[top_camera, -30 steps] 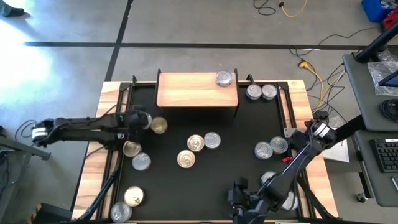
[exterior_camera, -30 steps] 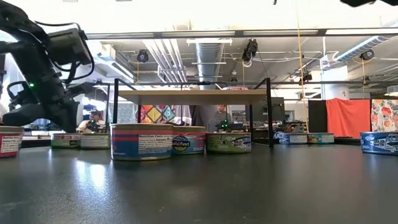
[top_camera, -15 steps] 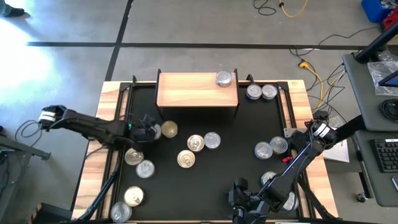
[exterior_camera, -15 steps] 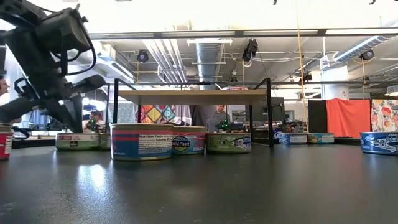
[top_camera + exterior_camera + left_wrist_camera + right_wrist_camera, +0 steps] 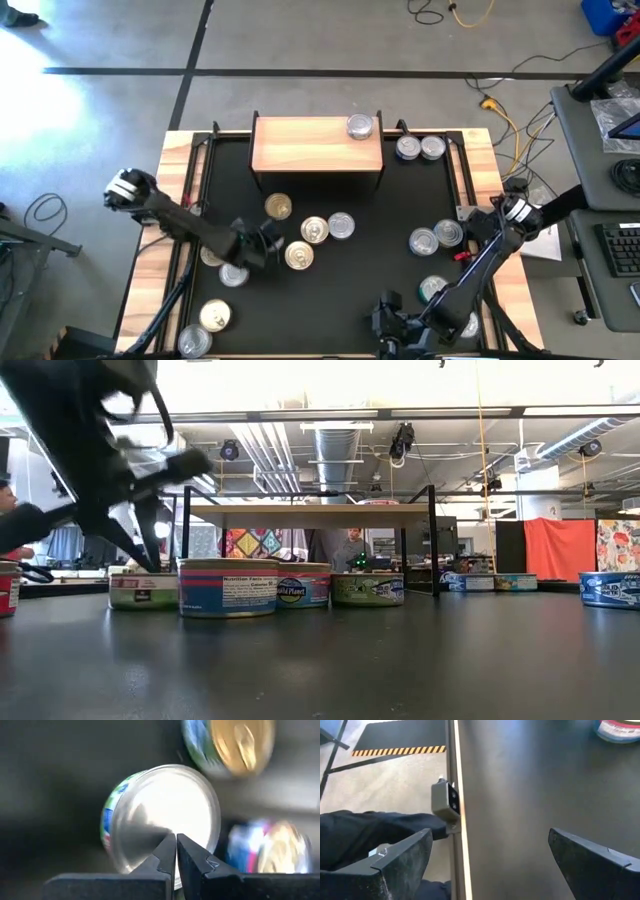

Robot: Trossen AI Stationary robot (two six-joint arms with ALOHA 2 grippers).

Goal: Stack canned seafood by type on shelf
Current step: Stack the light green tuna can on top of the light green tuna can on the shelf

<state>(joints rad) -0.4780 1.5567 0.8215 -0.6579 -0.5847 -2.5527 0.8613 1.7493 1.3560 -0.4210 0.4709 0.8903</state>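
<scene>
The shelf (image 5: 300, 150), a light-wood board on dark legs (image 5: 310, 515), stands at the table's far side with one silver-lidded tin (image 5: 360, 126) on its right end. Loose tins of canned seafood lie on the black table, among them a gold-lidded one (image 5: 278, 207) and a cluster (image 5: 314, 230) in the middle. My left gripper (image 5: 270, 246) is shut, slanting down just left of a pale gold tin (image 5: 298, 256); in its wrist view the fingertips (image 5: 176, 842) stand before a bright lid (image 5: 165, 810). My right gripper (image 5: 490, 865) is open at the near right. My left gripper's shut fingertips (image 5: 167, 850) show in front of the bright lid's edge (image 5: 150, 835), coming slanting down from the table's left. The picture is blurred, and I cannot tell whether they touch the tin.
More tins lie at the near left (image 5: 215, 316), at the far right beside the shelf (image 5: 420, 148), at the right (image 5: 436, 238) and under my right arm (image 5: 432, 290). Bare black table (image 5: 350, 290) lies in the near middle. The wooden rim (image 5: 165, 250) frames the table.
My left gripper, shut throughout, has swept from the far left of the table toward its right and near side, rolling as it went. The gold-lidded tin beside it has slid along the table toward the right and now lies clear of the gripper.
</scene>
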